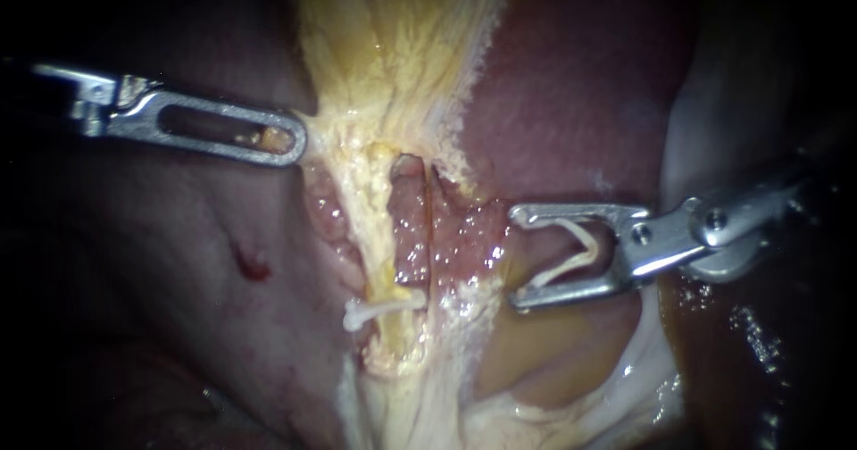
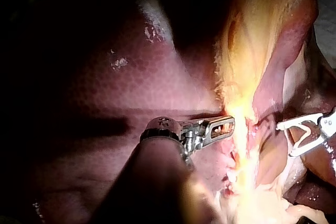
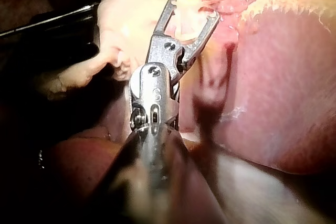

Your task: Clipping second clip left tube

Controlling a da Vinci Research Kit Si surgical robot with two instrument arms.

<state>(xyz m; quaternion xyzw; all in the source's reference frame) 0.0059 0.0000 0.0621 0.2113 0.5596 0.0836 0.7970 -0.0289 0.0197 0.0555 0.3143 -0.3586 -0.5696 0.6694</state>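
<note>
In the endoscope view my left instrument has its slotted jaws shut on the edge of the yellow fatty tissue and holds it out to the left. Below it two tubes run downward, the yellowish left tube and a thin right tube, with pink tissue between them. A white clip sits across the left tube low down. My right instrument stands just right of the tubes, clear of them. Its jaws are wide apart and carry an open white clip. The same loaded instrument shows in the right wrist view.
Dark red liver lies behind and to the right of the tubes. More liver with a small red spot lies on the left. Pale membrane hangs at the right. Wet brownish tissue sits under my right instrument's jaws.
</note>
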